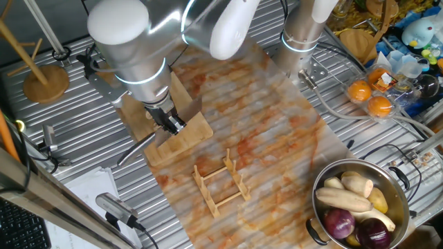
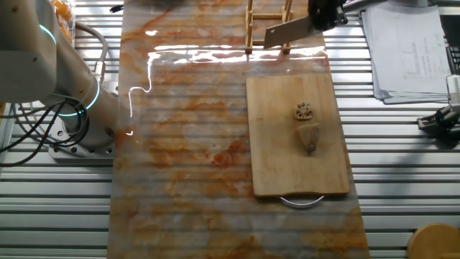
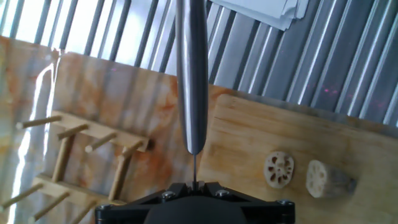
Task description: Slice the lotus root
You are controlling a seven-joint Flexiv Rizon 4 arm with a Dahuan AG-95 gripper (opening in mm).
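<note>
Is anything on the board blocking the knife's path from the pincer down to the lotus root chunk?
Nothing visible does. The pincer holds the knife off the cutting board. The lotus root lies in the open, with only one cut slice beside it.

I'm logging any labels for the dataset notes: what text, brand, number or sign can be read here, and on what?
No text can be read in any view.
Paper sheets beside the cutting board: faint printed lines, too small and blurred to read.
Packaging at the table's far corner: no legible label.
</note>
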